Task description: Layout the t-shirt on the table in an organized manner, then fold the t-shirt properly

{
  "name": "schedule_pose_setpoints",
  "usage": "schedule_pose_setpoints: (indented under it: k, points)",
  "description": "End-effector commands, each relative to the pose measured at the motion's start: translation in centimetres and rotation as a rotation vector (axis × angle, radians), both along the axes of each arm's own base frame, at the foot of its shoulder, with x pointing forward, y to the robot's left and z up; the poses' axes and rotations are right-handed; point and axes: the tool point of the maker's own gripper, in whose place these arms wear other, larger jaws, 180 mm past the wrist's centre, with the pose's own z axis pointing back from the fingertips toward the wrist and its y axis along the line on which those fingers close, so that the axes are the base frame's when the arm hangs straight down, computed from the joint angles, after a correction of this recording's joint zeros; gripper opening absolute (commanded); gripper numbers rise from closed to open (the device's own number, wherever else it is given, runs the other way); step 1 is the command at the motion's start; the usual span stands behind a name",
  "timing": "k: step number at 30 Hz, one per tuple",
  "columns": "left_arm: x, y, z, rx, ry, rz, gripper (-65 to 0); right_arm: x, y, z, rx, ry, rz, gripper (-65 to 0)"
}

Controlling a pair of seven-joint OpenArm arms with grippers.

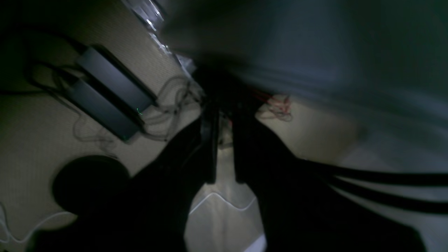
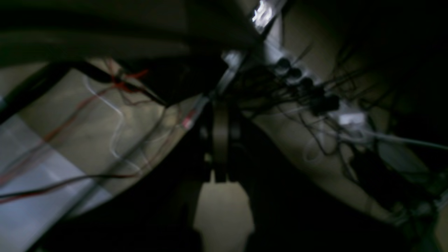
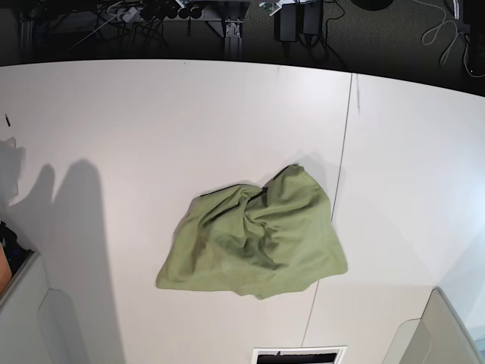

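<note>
T-shirt position: the olive-green t-shirt [image 3: 254,243] lay in a crumpled heap on the white bench [image 3: 136,136], a little right of centre in the base view, its right edge across a thin dark panel seam [image 3: 342,144].
T-shirt shape: it was bunched, with deep folds through the middle; no sleeve, collar or hem could be picked out with certainty.
Likely handling: it looked soft, light and limp; I judged it would drape and drag rather than hold any form, and would not slip much on the bench.
Where to grip: the outer edges looked best, namely the raised peak at the upper right and the flatter lower-left corner, so that a pull apart would spread it.
Left tool [image 1: 224,175]: it was off the cloth and pointed at floor and cables; a narrow gap showed between the jaws, with nothing in it.
Right tool [image 2: 220,176]: it was closed and empty, also aimed away from the bench.
Progress: the layout had not begun.
</note>
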Motion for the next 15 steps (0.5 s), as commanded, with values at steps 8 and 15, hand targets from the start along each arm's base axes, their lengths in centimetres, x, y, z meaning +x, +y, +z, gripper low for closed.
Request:
schedule_pose_setpoints:
  k: [8, 15]
  points:
    - [4.3, 4.3, 8.2, -0.024, -0.206, 0.065, -48.4, 3.6, -0.1, 8.7, 0.114, -0.207, 0.076, -65.0]
    - [9.9, 7.0, 16.5, -0.041, -0.447, 0.131, -46.4, 10.1, 1.7, 15.9, 0.185, -0.437, 0.144, -65.0]
